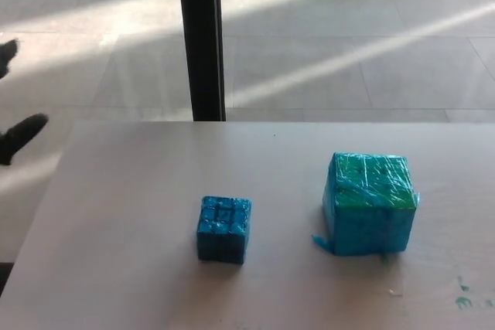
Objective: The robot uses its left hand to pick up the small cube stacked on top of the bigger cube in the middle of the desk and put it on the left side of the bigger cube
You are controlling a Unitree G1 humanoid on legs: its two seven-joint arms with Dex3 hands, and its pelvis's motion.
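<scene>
Evidently done: small blue cube (223,228) rests on desk (116,191), left of bigger cube (369,203), apart. Left hand (15,94) at frame edge, fingers spread, empty. Nothing left.

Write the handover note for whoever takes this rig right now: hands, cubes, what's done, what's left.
Left robot hand: only its fingertips show at the picture's left edge, off the desk, apart and holding nothing.
Right robot hand: not in view.
Small cube: sits on the desk, to the left of the bigger cube, with a clear gap between them.
Bigger cube: mid-desk, nothing on top of it.
Done: small cube is off the stack, placed on the left and released.
Left: nothing on the cubes; the placement looks complete.
</scene>
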